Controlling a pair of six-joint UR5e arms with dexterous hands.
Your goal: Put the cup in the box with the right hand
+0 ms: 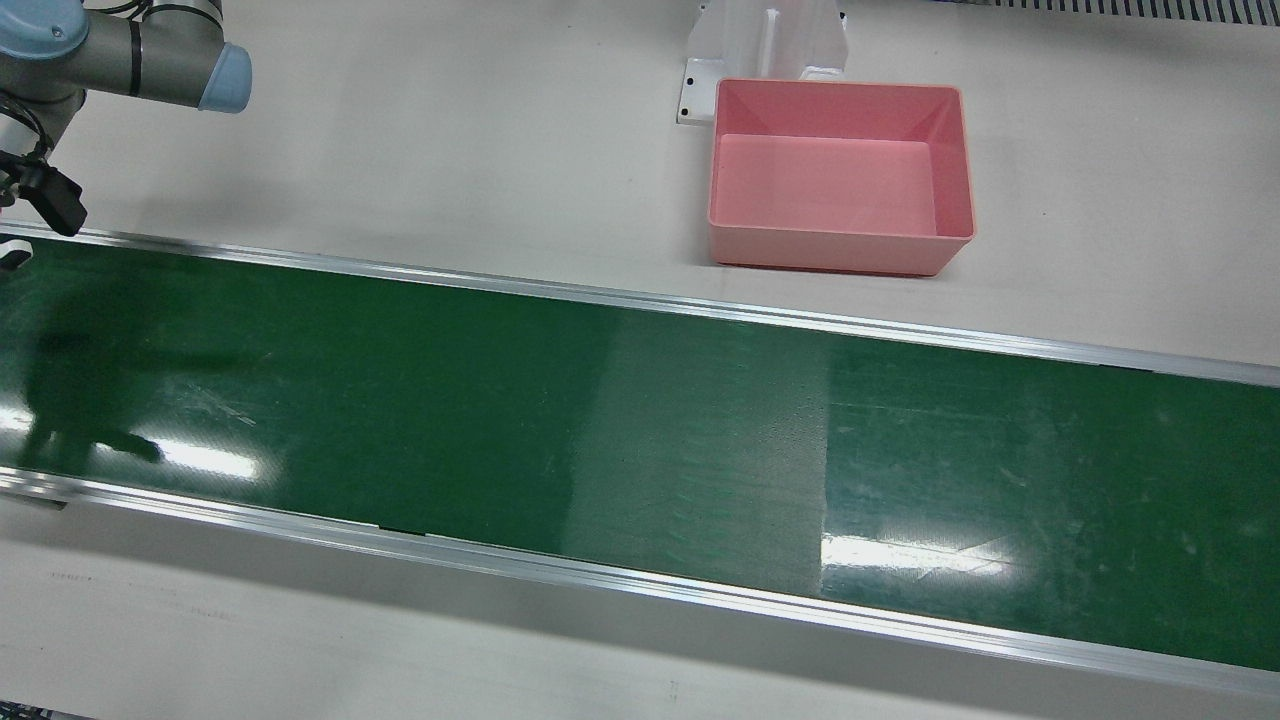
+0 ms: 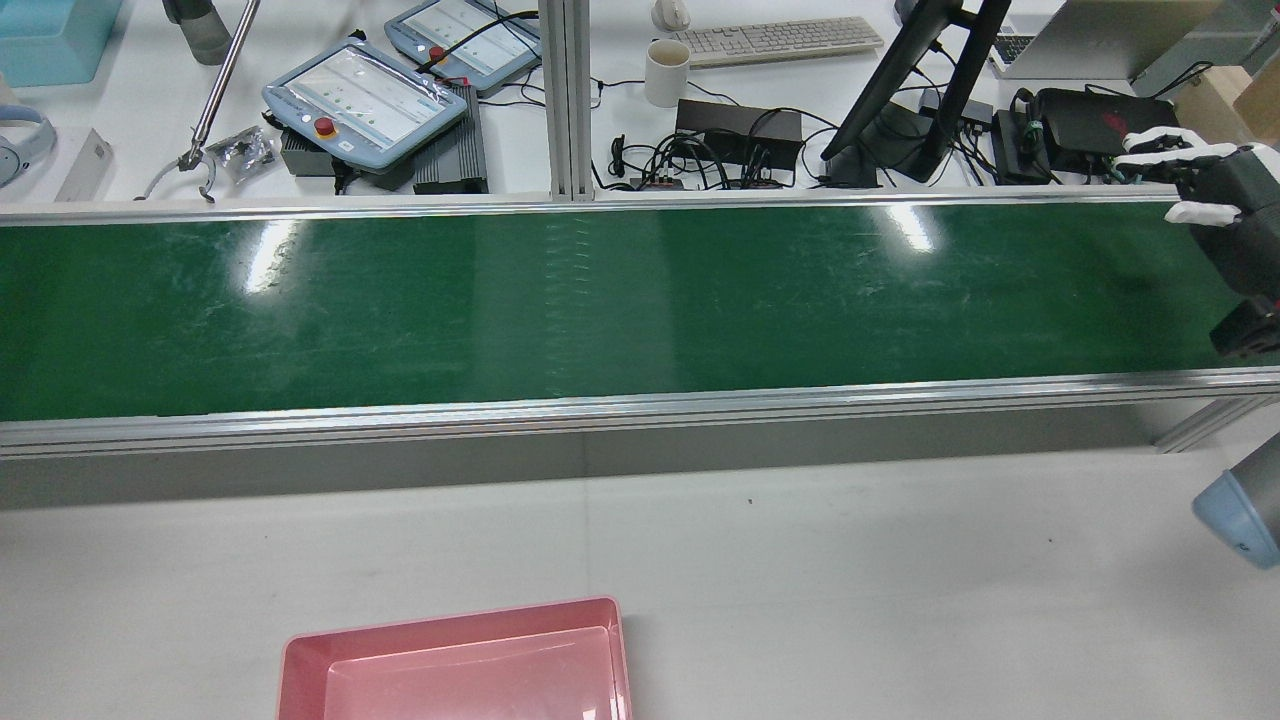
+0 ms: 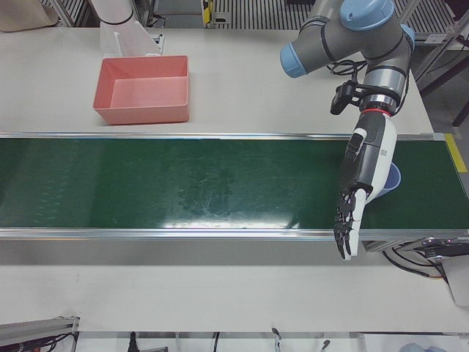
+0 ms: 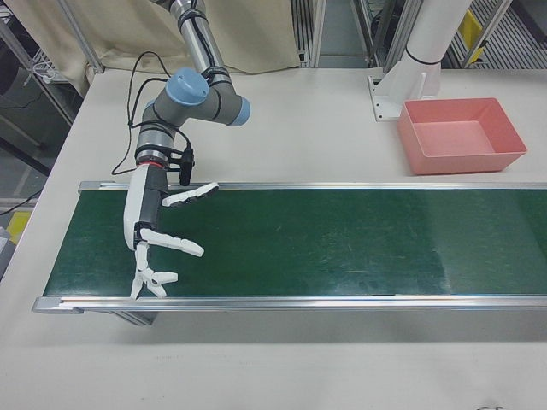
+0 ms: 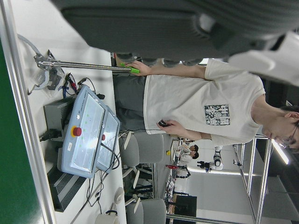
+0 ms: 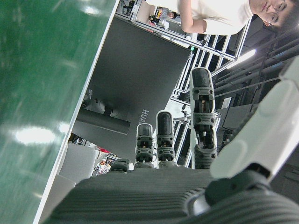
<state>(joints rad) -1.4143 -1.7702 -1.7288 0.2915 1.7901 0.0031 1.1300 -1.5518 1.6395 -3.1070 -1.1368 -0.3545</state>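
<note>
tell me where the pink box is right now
The pink box sits empty on the white table beyond the green conveyor belt, top-centre in the front view, beside the white pedestal.

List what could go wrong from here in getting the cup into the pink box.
1. A cup-like thing, a pale blue rounded object, sits at one end of the green conveyor belt, half hidden behind the open left hand, which might knock it.
2. The open right hand waits at the opposite end, so a grasp could be mistimed.
3. The pink plastic box lies off the belt, so the carry is long.
</note>
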